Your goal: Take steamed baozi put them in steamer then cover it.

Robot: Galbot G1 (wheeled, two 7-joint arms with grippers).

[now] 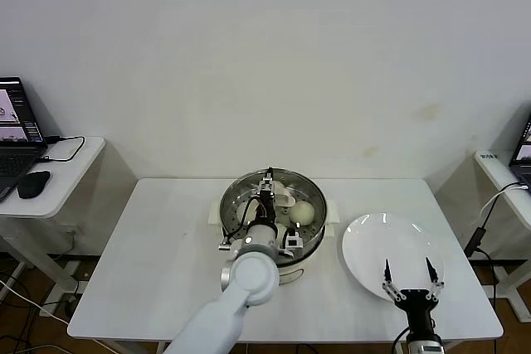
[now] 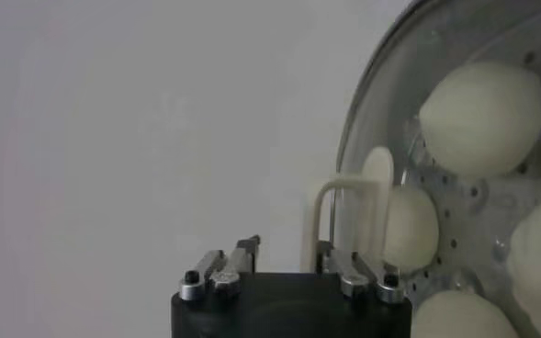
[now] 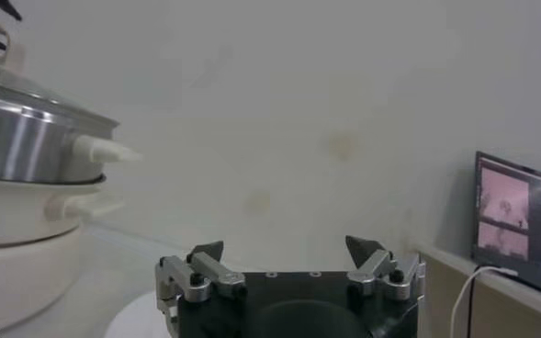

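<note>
1. Where the white table [image 1: 166,238] is seen from the head view, the steamer [image 1: 309,246] is found near its middle, standing upright on its white base with its axis vertical.
2. A white plate [image 1: 377,242] is seen just beside the steamer on the robot's right.
3. A glass lid [image 2: 380,119] is seated flat on the steamer, its cream handle [image 2: 353,220] standing up on edge.
4. Steamed baozi [image 2: 481,115] are seen through the lid, resting on the perforated tray; being round, no long axis is shown.
5. The left gripper [image 1: 270,181] is held over the lid, its fingers parted around the handle, without a visible clamp.
6. The right gripper [image 1: 408,278] is parked over the plate's near edge, fingers wide apart and empty.
</note>
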